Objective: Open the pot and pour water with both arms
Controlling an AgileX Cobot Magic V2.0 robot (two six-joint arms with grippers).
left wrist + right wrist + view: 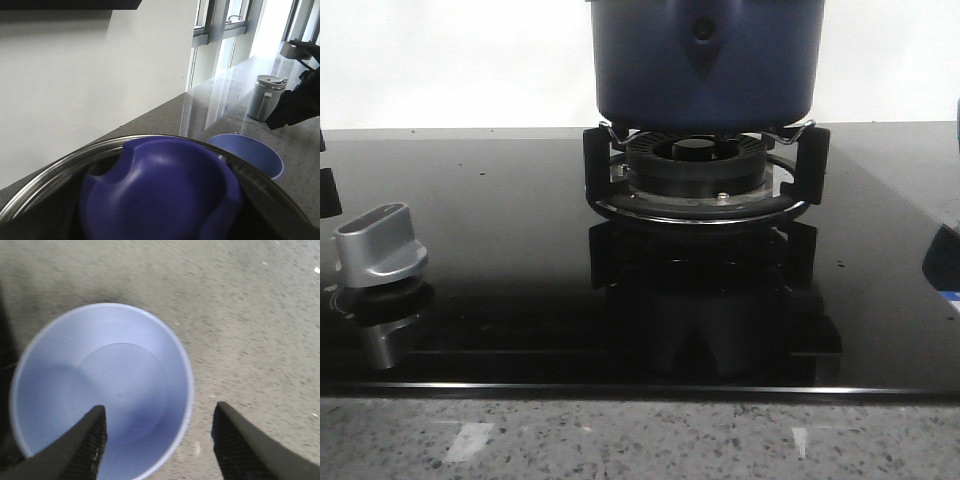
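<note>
Pot [707,62]: on burner [697,165], lid knob [160,192] right under left pincer, grip unclear.
Right pincer [159,437]: open, straddling bowl [100,390] rim.

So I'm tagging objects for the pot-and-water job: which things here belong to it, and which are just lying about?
Belongs to the job:
pot on the burner
pot lid
blue cup
right gripper, open at the cup's rim

Just lying about:
silver stove knob
grey lidded mug

The right arm's black ridged-pad gripper [159,440] hangs pointing downward, jaws spread wide apart; the left gripper's fingers are hidden in its wrist view, so its state is unclear
</note>
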